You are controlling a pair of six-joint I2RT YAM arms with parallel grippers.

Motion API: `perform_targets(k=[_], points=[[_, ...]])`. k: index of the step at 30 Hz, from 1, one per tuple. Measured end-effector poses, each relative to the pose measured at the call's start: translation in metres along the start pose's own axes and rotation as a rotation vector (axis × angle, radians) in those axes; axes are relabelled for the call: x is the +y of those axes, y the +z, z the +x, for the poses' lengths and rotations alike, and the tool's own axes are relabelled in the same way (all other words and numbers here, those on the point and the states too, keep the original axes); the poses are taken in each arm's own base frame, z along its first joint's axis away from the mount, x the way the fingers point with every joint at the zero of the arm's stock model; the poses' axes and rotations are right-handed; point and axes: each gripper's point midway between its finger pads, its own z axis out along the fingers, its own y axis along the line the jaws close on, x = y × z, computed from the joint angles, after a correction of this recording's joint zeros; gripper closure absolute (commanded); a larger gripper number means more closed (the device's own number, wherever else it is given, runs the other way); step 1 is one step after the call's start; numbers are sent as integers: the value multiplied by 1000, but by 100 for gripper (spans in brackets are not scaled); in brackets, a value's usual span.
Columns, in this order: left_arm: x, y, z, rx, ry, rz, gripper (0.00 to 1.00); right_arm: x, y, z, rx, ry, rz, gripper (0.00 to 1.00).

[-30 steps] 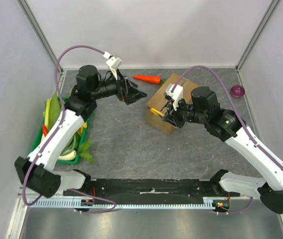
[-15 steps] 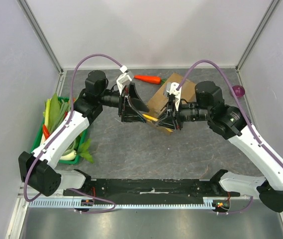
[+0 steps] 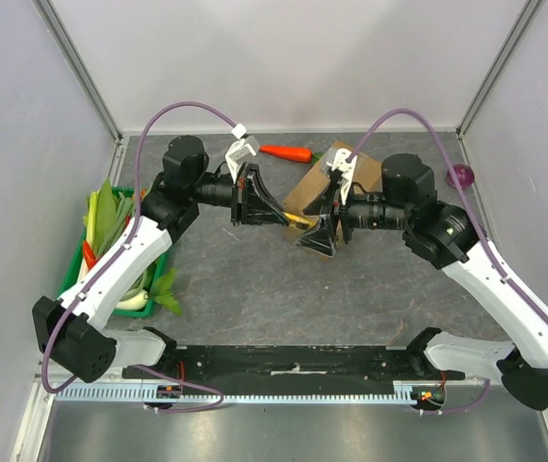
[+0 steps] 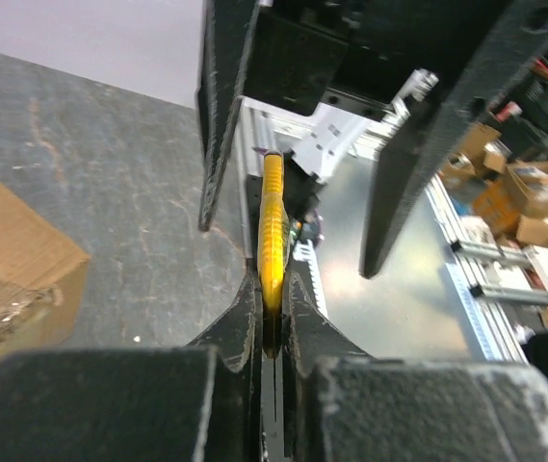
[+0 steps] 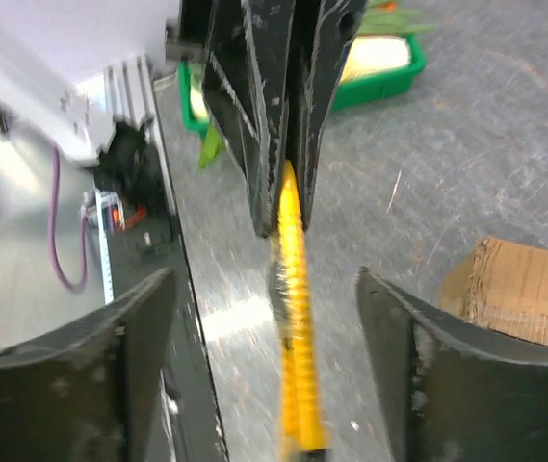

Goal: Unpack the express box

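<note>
We see the grey bench [image 3: 235, 279] spanning the whole enclosure, with both white arms reaching inward so that they meet over its middle. The express box [image 3: 308, 189] sits on the bench right of centre and toward the back, turned on a diagonal and largely hidden beneath the right arm's wrist. It is plain brown corrugated cardboard. From the left wrist we can see a smooth side panel and a rough, ragged top edge where the fluting shows. From the right wrist only one corner peeks in, again with the ribbed cut edge exposed. Neither claw touches the box. On the far left, a green tray [image 5: 381, 79] holds leafy and pale vegetables. The left claw [image 4: 272, 298] is closed tight on one end of a slender yellow ribbed item [image 4: 272, 221], holding it above the bench just in front of the box. The right claw [image 3: 314, 241] faces it with its jaws spread wide on either side of that item, not touching it. An orange carrot [image 3: 286, 152] lies near the back wall, and a small purple round vegetable [image 3: 460, 176] rests by the right wall.
</note>
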Motion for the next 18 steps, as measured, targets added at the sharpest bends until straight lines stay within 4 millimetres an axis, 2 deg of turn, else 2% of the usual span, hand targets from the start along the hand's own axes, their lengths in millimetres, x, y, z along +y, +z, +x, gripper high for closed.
perform_targets(k=[2, 6, 11, 13, 18], points=[[5, 0, -7, -22, -1, -55, 98, -6, -3, -13, -68, -18, 51, 3], [8, -3, -32, -102, 19, -142, 98, -4, -20, -37, -243, -47, 123, 2], [-18, -10, -75, -244, 80, -169, 98, -3, -40, -86, -464, -77, 177, 3], [-32, -14, -91, -298, 116, -163, 98, -4, -42, -100, -519, -66, 182, 5], [-57, -19, -113, -377, 176, -131, 98, -10, -25, -118, -554, 2, 139, 28]])
